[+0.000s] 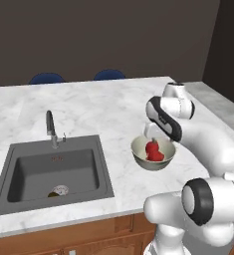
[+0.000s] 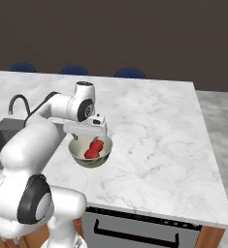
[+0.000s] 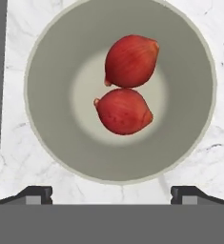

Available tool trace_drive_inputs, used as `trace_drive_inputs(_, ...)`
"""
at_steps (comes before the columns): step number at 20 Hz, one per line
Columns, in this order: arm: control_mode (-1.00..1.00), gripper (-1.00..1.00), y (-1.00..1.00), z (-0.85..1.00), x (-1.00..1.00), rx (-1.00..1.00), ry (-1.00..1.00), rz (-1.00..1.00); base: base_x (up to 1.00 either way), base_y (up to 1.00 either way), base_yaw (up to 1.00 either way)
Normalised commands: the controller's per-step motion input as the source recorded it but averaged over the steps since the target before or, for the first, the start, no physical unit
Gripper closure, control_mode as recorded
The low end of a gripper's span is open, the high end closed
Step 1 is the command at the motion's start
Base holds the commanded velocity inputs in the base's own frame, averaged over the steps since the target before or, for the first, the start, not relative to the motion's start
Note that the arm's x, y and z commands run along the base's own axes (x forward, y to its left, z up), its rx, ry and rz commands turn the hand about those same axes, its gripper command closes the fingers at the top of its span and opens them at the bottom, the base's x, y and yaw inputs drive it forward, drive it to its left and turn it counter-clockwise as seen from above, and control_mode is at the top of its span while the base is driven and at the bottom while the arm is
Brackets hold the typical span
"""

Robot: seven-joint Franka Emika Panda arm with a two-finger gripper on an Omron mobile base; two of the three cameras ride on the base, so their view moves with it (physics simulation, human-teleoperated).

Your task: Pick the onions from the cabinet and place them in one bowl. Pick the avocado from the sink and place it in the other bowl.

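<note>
You see both onions [image 3: 127, 88] in the bowl [image 3: 51, 119] on the counter [image 1: 103, 107], touching, long axes parallel, tips pointing opposite ways. Your claw [image 3: 111, 194] hangs above the bowl, jaws apart, empty.

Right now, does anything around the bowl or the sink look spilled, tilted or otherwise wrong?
Nothing stands out. The bowl sits upright on the counter with both onions inside, touching each other. The fingers stand wide apart above it, holding nothing. A small dark lump lies beside the sink's drain.
</note>
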Motion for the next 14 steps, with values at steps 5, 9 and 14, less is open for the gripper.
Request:
trace_drive_inputs(5,-1.00,-1.00,0.05,0.35,-0.53,0.00,-0.06,0.00,0.00,0.00,0.00)
trace_drive_inputs(9,-1.00,-1.00,0.00,0.36,-0.51,0.00,-0.10,0.00,0.00,0.00,0.00)
trace_drive_inputs(14,-1.00,-1.00,0.00,0.32,-0.41,0.00,-0.14,0.00,0.00,0.00,0.00)
